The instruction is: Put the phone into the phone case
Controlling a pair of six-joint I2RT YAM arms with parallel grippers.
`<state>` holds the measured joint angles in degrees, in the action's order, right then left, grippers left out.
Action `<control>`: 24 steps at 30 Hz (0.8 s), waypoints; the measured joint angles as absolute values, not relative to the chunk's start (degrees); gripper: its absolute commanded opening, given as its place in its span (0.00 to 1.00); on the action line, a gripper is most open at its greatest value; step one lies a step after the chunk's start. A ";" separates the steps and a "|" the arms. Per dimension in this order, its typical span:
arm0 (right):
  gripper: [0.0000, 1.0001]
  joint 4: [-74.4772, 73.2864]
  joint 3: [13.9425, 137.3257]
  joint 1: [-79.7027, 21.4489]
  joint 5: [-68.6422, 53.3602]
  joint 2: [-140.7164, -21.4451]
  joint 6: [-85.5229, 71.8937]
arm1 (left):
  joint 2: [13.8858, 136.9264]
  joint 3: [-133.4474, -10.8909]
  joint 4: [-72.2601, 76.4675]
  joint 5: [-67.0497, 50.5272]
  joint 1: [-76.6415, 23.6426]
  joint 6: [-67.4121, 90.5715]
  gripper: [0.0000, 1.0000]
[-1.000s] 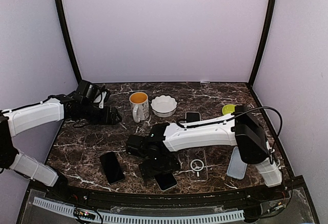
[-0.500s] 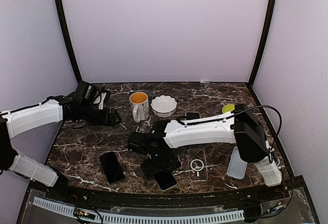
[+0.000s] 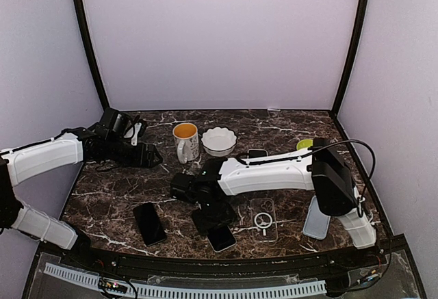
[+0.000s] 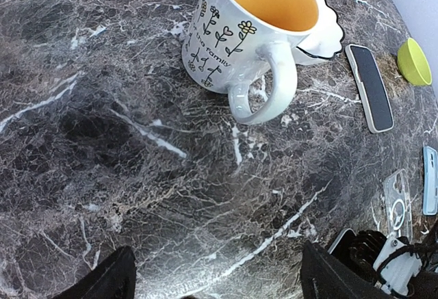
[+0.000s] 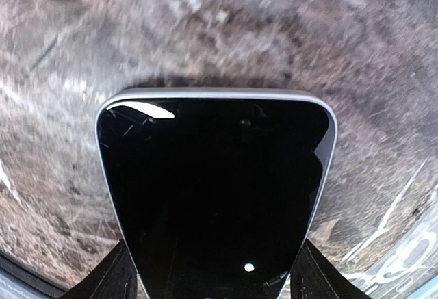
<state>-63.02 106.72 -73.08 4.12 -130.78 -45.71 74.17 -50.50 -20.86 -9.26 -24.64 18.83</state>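
The silver-rimmed phone with a black glass face lies flat, screen up, near the front edge of the dark marble-patterned counter, a little left of centre. It has not shifted over the last second. What has changed is the right gripper above it. A second ago it stood over the phone with its jaws wide. Now it is still over the phone's far part and the jaws have drawn in, so that in the wrist view its dark fingers sit at the phone's two long sides. They most likely already pinch the rim, and the phone shows no lift off the counter. I judge this the start of the grasp, with the closing just finished. The clear phone case with a white ring on its back lies flat just right of the phone, apart from it, so a short carry to the right should follow once the hold is sure. A thin, slick slab taken by its edges may slip or tilt. The left gripper hangs at the far left of the counter, jaws spread and empty as before, facing a white flower-printed mug with an orange inside.
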 measured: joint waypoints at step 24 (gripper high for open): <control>0.00 -46.59 66.78 -72.95 32.93 -94.80 -74.30 | 74.11 -48.49 -18.39 -12.56 -24.64 18.55 0.99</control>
